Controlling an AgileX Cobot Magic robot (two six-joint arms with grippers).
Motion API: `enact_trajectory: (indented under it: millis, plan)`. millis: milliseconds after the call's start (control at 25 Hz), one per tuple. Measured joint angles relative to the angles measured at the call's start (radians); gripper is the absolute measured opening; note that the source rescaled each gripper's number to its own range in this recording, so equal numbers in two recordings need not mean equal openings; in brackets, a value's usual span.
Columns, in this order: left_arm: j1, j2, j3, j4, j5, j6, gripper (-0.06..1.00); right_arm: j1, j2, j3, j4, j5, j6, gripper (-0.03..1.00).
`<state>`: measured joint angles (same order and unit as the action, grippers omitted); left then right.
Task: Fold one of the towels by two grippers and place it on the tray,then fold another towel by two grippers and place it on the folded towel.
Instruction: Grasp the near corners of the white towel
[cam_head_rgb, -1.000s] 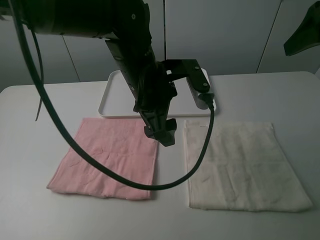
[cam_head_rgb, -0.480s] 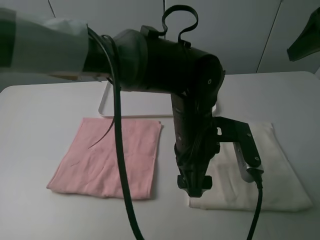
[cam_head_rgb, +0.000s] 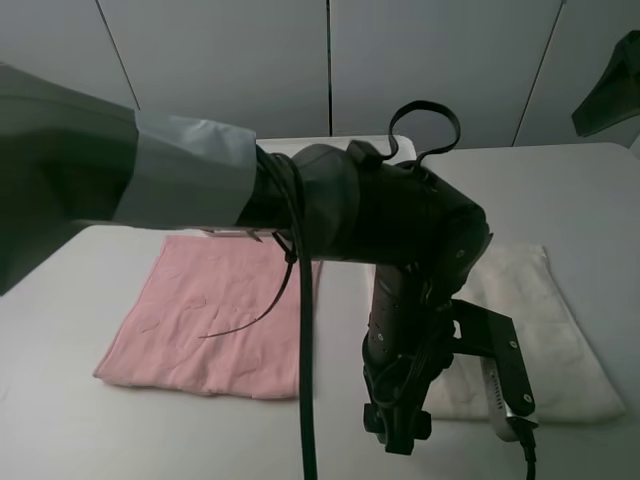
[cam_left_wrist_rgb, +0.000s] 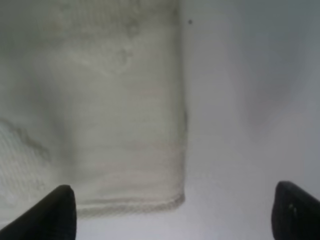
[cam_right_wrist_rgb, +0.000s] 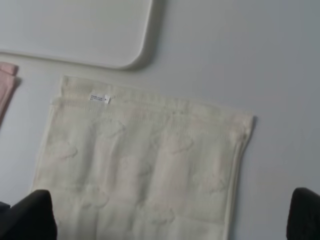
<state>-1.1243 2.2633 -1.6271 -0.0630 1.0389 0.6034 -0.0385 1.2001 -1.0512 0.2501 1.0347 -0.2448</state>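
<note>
A white towel (cam_head_rgb: 545, 330) lies flat on the right of the table and a pink towel (cam_head_rgb: 215, 310) lies flat on the left. My left gripper (cam_head_rgb: 400, 432) reaches across and hovers at the white towel's near left corner. In the left wrist view that gripper (cam_left_wrist_rgb: 175, 215) is open and empty, with the towel corner (cam_left_wrist_rgb: 125, 125) between its fingertips (cam_left_wrist_rgb: 57, 210). My right gripper (cam_head_rgb: 605, 92) hangs high at the far right. In the right wrist view it (cam_right_wrist_rgb: 167, 220) is open above the white towel (cam_right_wrist_rgb: 145, 165). The white tray (cam_head_rgb: 335, 145) is mostly hidden behind the left arm.
The tray (cam_right_wrist_rgb: 75, 30) stands behind the towels at the back of the white table (cam_head_rgb: 60, 400). A corner of the pink towel (cam_right_wrist_rgb: 6, 75) shows in the right wrist view. The left arm's black cable (cam_head_rgb: 303, 400) hangs over the gap between the towels.
My left arm has swung from the gap by the tray forward and right, down to the white towel's near left corner. The right gripper has stayed high at the far right.
</note>
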Motion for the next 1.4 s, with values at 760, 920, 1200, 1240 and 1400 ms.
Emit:
enact_trajectory:
  millis: [760,920,1200,1240,1400]
  plan:
    - [-0.022,0.027,0.000,0.005,-0.025,-0.025,1.00,0.000,0.002,0.000,-0.170,0.136,-0.086,1.00]
    - [-0.022,0.027,0.000,0.016,-0.025,-0.025,1.00,0.000,0.002,0.009,-0.191,0.172,-0.239,1.00]
    - [-0.022,0.042,-0.003,0.026,-0.025,-0.025,1.00,0.000,0.002,0.168,-0.205,0.159,-0.617,1.00]
    - [-0.022,0.043,-0.005,0.027,-0.023,-0.025,1.00,0.000,0.002,0.199,-0.205,0.149,-0.658,1.00]
    - [-0.022,0.043,-0.008,0.029,-0.019,-0.025,1.00,0.000,0.002,0.310,-0.205,0.069,-0.799,1.00]
